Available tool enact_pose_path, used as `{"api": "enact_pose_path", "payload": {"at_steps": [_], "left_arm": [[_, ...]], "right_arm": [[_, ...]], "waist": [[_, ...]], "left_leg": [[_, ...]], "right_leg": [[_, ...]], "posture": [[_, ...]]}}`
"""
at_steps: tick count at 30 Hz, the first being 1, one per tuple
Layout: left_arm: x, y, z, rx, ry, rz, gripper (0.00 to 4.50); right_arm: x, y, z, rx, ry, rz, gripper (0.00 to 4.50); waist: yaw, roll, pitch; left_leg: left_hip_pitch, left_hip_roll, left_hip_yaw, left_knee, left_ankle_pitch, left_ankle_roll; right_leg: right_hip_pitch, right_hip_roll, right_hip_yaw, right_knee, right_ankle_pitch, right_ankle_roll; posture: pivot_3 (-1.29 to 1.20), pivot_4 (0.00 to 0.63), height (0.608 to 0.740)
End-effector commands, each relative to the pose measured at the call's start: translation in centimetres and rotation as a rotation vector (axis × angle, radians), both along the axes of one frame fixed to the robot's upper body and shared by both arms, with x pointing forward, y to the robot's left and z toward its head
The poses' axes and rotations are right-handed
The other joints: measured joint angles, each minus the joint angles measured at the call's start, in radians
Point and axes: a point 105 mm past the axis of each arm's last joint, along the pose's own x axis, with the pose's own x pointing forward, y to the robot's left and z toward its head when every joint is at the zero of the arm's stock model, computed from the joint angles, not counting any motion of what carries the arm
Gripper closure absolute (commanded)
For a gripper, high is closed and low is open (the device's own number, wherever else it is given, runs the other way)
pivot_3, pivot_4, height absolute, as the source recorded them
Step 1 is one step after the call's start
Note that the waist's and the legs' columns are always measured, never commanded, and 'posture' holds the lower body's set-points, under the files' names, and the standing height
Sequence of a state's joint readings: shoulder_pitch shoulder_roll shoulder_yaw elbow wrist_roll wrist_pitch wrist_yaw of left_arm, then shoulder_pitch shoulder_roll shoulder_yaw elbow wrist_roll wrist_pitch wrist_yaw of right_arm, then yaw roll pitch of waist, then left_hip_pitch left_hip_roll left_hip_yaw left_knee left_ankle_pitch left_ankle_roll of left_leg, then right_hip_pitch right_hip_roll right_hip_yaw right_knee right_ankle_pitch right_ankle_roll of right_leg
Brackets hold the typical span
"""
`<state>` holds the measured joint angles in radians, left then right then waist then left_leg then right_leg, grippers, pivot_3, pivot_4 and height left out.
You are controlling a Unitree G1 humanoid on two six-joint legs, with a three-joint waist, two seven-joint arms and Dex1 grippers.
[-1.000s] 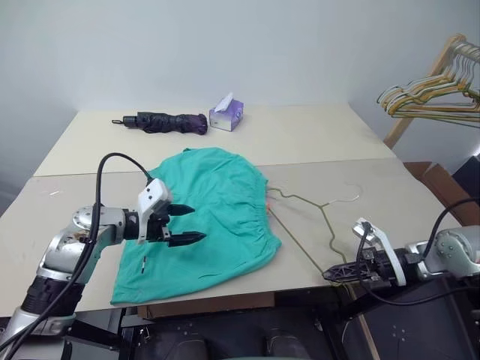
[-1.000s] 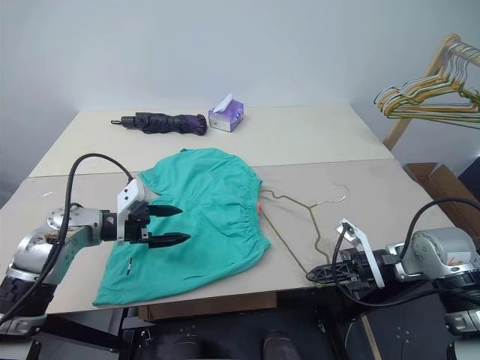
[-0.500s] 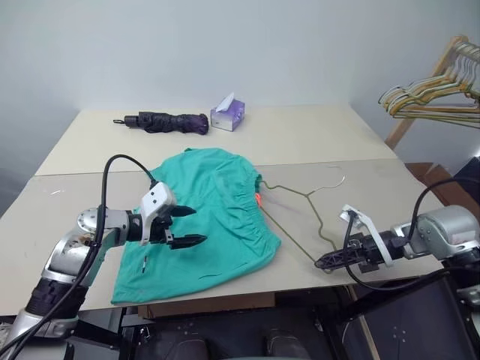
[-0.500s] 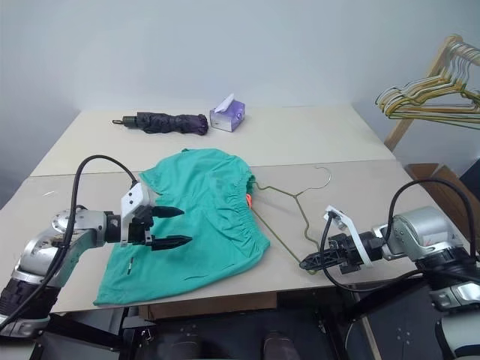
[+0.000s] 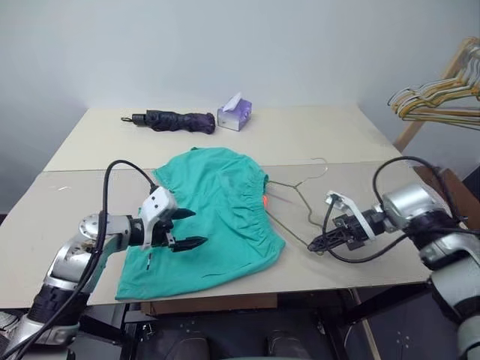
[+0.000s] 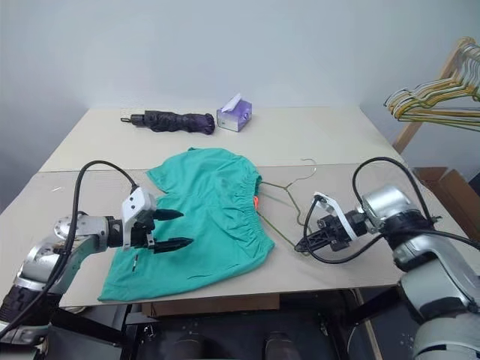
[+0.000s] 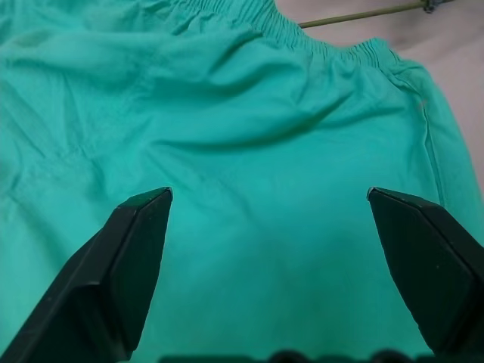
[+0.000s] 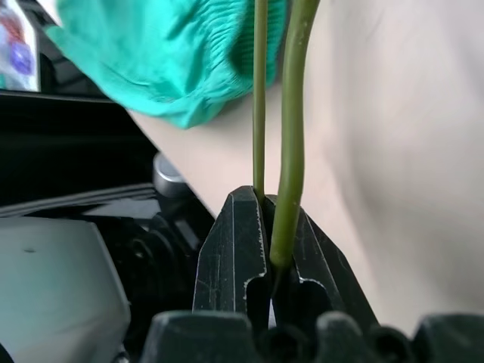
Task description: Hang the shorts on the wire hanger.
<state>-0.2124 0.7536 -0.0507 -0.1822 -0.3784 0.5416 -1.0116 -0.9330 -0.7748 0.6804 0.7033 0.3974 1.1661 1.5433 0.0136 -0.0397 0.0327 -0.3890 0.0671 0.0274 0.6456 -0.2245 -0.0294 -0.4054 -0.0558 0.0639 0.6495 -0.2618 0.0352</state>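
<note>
Altogether, one pair of teal shorts [image 5: 210, 206] lies spread flat on the near table [image 5: 352, 266], with its gathered waistband facing right and a small orange tag at that edge. One wire hanger [image 5: 298, 196] lies just to the right of the shorts, its hook curving toward the far side and one end of its wire reaching the waistband. Farther back, on the far table, sit one folded dark umbrella [image 5: 169, 121] and one purple tissue box [image 5: 235, 113] beside each other, and a bunch of pale hangers [image 5: 439, 101] hangs at the far right. Two arms reach in. From the near left, the left arm extends rightward over the shorts, its left gripper [image 5: 187, 228] hovering above the fabric near the left leg with jaws spread wide and nothing between them. From the right, the right arm bends inward and points leftward and down, and the right gripper [image 6: 302, 245] has its jaws closed tight on the near corner of the wire hanger, where two strands of the wire run between the fingers [image 8: 231, 257].
</note>
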Motion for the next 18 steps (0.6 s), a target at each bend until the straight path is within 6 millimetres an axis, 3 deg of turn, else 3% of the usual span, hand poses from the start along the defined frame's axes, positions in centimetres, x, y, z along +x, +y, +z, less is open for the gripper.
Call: {"api": "enact_pose_path", "payload": {"at_steps": [1,6,10,15,18], "left_arm": [[0.0,0.1,1.2,-0.007,-0.066,0.021,0.01],[-0.1,0.4,1.4,-0.019,-0.071,0.061,0.01],[-0.6,0.4,1.4,-0.017,-0.066,0.06,0.01],[-0.5,1.2,2.1,-0.018,-0.074,0.07,0.01],[0.3,1.9,4.2,-0.036,-0.119,0.064,0.01]], "right_arm": [[1.6,-0.1,1.3,0.018,-0.043,-0.009,4.5],[4.2,-0.3,2.8,0.023,-0.139,-0.114,4.5],[5.2,-0.2,4.0,0.074,-0.201,-0.15,4.5],[5.1,1.3,4.4,0.046,-0.423,0.045,4.5],[4.8,2.7,4.5,0.023,-0.551,0.107,4.5]], "waist": [[0.009,0.0,0.0],[0.037,0.0,0.0],[0.059,0.0,0.0],[0.062,0.001,0.0],[0.061,0.001,0.0]], "left_leg": [[0.0,0.0,0.0,0.0,0.0,0.0],[0.001,0.0,0.0,0.0,0.0,0.0],[0.0,0.0,0.0,0.0,0.0,0.0],[0.0,0.0,0.0,0.0,0.0,0.0],[0.0,0.0,0.0,0.0,0.0,0.0]], "right_leg": [[0.0,0.0,0.0,0.001,0.0,0.0],[0.0,0.0,0.0,0.002,0.0,0.0],[-0.001,0.0,0.0,0.002,0.0,0.0],[-0.001,0.0,-0.001,0.003,0.0,0.0],[-0.001,0.0,-0.001,0.004,0.0,0.0]], "posture": [[0.18,0.0,0.74],[0.2,0.0,0.74],[0.19,0.0,0.74],[0.16,0.0,0.74],[0.13,0.0,0.74]]}}
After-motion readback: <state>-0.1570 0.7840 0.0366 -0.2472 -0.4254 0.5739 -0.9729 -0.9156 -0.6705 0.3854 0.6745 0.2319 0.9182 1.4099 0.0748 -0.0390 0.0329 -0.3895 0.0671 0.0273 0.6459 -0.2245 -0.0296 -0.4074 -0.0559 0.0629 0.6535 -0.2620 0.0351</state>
